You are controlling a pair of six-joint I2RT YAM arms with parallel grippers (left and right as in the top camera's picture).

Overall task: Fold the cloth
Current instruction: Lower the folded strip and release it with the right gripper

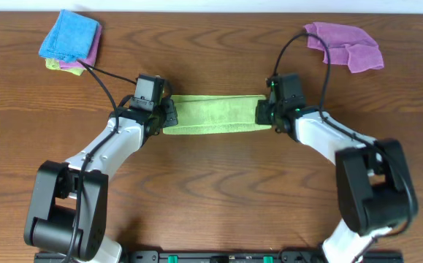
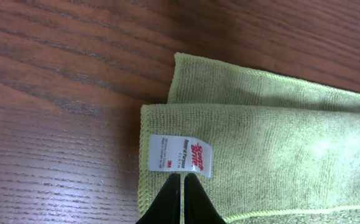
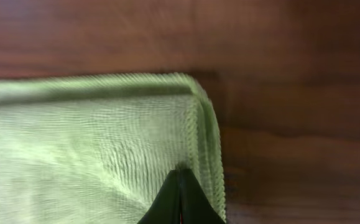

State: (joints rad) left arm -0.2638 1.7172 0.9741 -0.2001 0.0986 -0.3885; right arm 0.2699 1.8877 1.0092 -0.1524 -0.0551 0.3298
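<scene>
The cloth (image 1: 211,115) is laid as a long strip in the middle of the table (image 1: 211,197). Its 9 o'clock end is pinched tight by the left gripper (image 1: 166,115) and its 3 o'clock end by the right gripper (image 1: 264,113), likely so the strip can be pulled straight on the table. Bare wood is seen at 6 o'clock.

Both arms share one build: white shell links between black joint housings. The left arm (image 1: 116,146) and the right arm (image 1: 321,131) each go on, past a bulky rounded black joint, in a white link. A thin black cable (image 1: 281,51) loops out just behind each pair of jaws. A small green light (image 1: 272,82) glows behind the right ones. The jaws are matte black, tapering to a point.
</scene>
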